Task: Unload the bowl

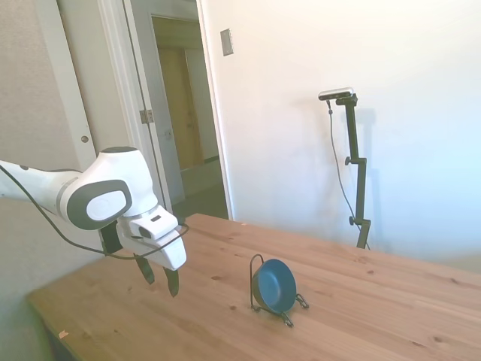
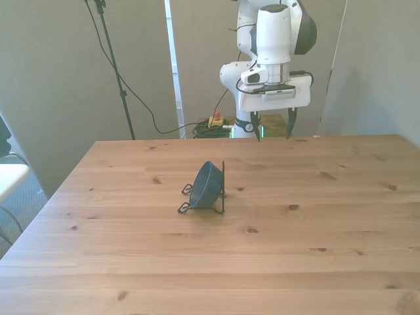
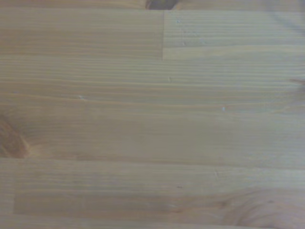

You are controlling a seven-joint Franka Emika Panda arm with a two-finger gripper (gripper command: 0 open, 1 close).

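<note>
The dark blue-teal bowl [image 1: 275,286] [image 2: 207,186] leans on edge in a thin black wire stand [image 1: 255,282] [image 2: 222,187] near the middle of the wooden table. My gripper [image 1: 159,280] [image 2: 273,129] hangs above the table, well apart from the bowl, on the robot's side of it. Its two dark fingers point down and stand apart with nothing between them. In the front view the bowl sits toward the left of the gripper and nearer the camera. The wrist view holds only bare wood planks [image 3: 152,124].
The wooden table [image 2: 295,249] spreads wide around the stand. Cables and a yellow box [image 2: 214,121] lie on a raised surface behind the table's far edge. A doorway [image 1: 184,113] opens behind the arm in the side view.
</note>
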